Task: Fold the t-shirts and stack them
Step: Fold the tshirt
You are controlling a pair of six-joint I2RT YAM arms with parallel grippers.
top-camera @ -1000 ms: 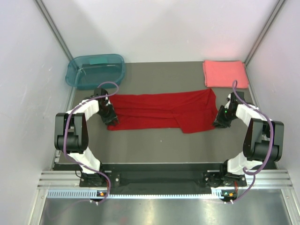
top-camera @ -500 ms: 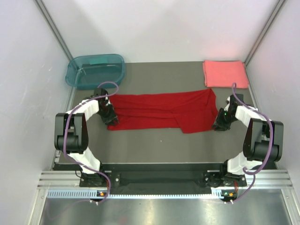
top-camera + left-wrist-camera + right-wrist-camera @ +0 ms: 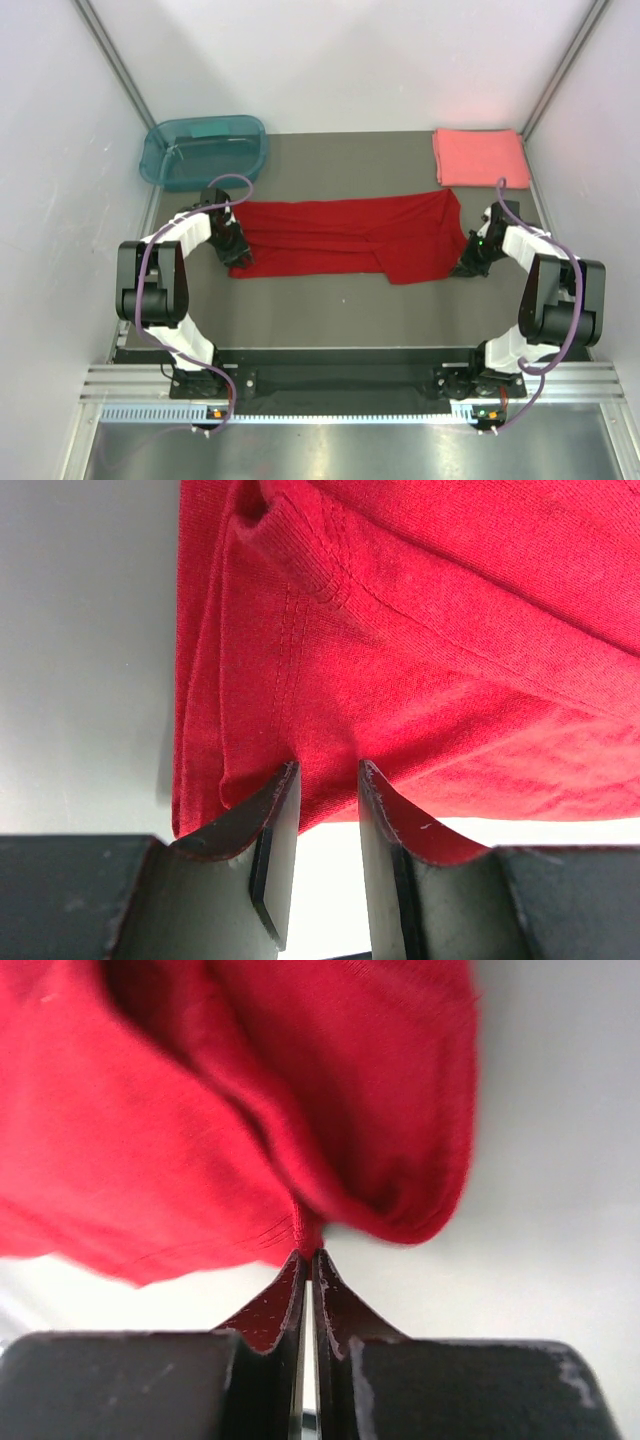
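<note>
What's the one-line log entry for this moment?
red shirt: lying mid-table | right pincer: pinching its edge | left pincer: at other end, grip unclear | pink shirt: folded, far right

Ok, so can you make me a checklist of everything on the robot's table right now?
Surface: grey table, no spills seen.
Job's things: red shirt stretched left to right across the middle, not yet folded small; pink shirt folded neatly at the far right corner.
Clutter: teal tub at the far left corner.
Grippers: left gripper is part open at the red shirt's left end, with no clear grip on the cloth; right gripper is pinched tight on the right end.
Cables: purple cables loop over both arms, clear of the shirts.
Surroundings: white walls on three sides, metal rail at the near edge.
</note>
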